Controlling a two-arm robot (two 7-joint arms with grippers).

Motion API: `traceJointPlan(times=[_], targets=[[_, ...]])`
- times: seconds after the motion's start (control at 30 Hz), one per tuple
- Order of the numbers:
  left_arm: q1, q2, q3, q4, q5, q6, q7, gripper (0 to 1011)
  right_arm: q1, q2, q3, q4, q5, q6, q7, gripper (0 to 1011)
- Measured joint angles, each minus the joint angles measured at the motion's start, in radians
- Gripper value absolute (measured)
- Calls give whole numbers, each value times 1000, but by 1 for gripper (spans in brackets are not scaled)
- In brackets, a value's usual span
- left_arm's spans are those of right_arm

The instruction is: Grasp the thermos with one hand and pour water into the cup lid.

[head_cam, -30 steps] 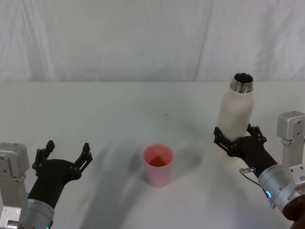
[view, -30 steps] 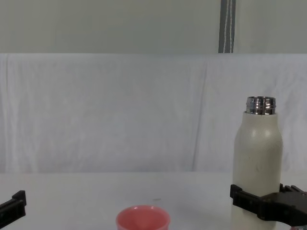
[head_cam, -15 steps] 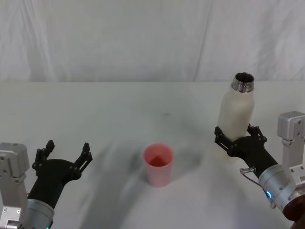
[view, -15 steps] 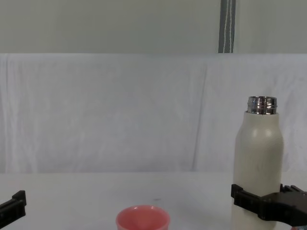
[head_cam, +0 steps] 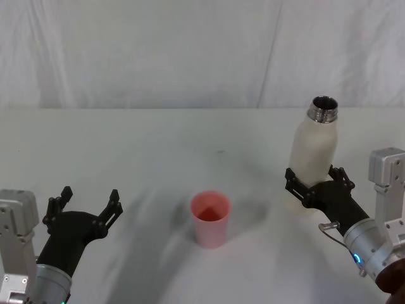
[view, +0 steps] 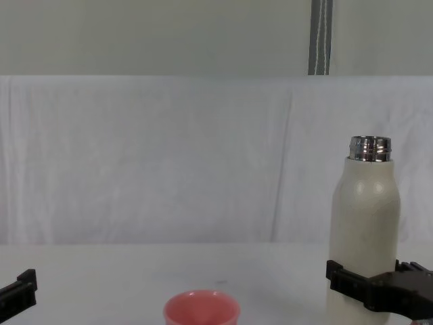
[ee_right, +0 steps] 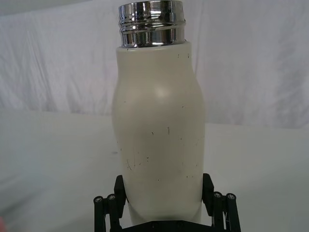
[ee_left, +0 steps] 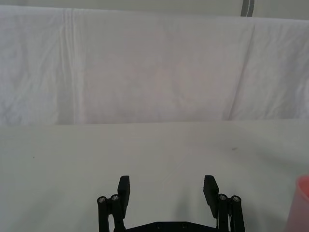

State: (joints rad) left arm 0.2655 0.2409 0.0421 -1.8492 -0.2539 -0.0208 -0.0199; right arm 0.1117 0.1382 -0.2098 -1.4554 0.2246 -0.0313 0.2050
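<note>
Gripping the upright thermos, right tool stands well apart from cup lid.

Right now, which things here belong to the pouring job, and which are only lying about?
Job:
- thermos, upright, uncapped, held low by the right gripper
- cup lid, pink, upright, apart from the thermos

Not in use:
- left gripper, open, holding nothing
- white table
</note>
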Motion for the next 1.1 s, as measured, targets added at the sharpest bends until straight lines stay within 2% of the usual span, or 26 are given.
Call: traceJointPlan(times=[0.3,0.63,1.0,1.1], targets=[[0,0,0,0,0,0,0,1001,-2,4,-1,-10,-7,1,-1,952],[0,0,0,0,0,0,0,1001,-4,31,-17,-64,-75,15,-22,952],[0,0,0,0,0,0,0,1001,-15,72,-49,-126,-244,28,-69,952],[0,0,0,0,0,0,0,1001,-22,90,-66,-150,-342,28,-102,952]])
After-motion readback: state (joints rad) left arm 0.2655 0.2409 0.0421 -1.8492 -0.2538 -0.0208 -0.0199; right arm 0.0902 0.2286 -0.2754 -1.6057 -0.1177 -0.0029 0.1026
